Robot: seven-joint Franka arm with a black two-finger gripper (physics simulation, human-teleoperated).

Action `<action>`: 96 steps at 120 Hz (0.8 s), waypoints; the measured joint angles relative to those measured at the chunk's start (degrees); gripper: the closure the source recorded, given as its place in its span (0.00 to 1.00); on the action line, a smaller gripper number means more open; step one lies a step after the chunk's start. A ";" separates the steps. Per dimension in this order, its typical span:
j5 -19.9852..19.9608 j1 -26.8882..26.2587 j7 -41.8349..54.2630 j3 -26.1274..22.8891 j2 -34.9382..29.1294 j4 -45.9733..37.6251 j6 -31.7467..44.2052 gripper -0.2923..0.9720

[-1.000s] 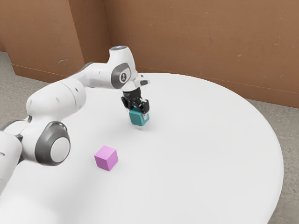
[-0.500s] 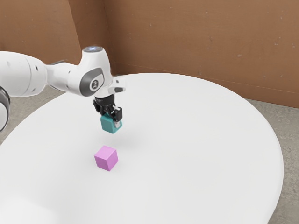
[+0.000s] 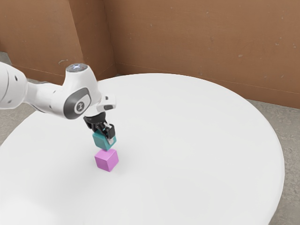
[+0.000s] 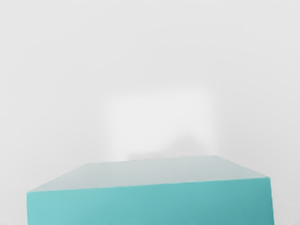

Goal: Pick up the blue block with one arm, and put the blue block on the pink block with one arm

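Round white table (image 3: 211,140), surface plain and evenly lit. Brown panelled wall (image 3: 197,37) behind, with a lighter strip at its base. Grey speckled floor (image 3: 286,117).

I'm reading no text, numbers or labels anywhere; blue block (image 3: 101,139), pink block (image 3: 106,159) and table (image 3: 197,140) are showing plain faces. I'm making out a tiny white mark on my grey joint cap (image 3: 80,105), too small to read.
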 joint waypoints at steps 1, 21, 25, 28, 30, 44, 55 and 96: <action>-0.02 0.01 -0.01 0.00 -0.08 -0.17 0.08 0.50; -0.83 0.00 -0.23 0.00 -2.58 -3.53 1.49 0.50; -1.00 -0.03 -0.34 0.01 -3.22 -4.33 1.69 0.50; -1.10 -0.07 -0.43 0.01 -3.58 -4.79 1.81 0.50; -1.16 -0.12 -0.50 0.01 -3.76 -5.08 1.89 0.50; -1.41 -1.19 -1.09 0.01 -4.31 -5.92 2.27 0.50; -1.49 -1.65 -1.55 0.01 -4.70 -6.67 2.44 0.50; -1.56 -2.63 -3.08 0.12 -6.48 -8.57 2.69 0.50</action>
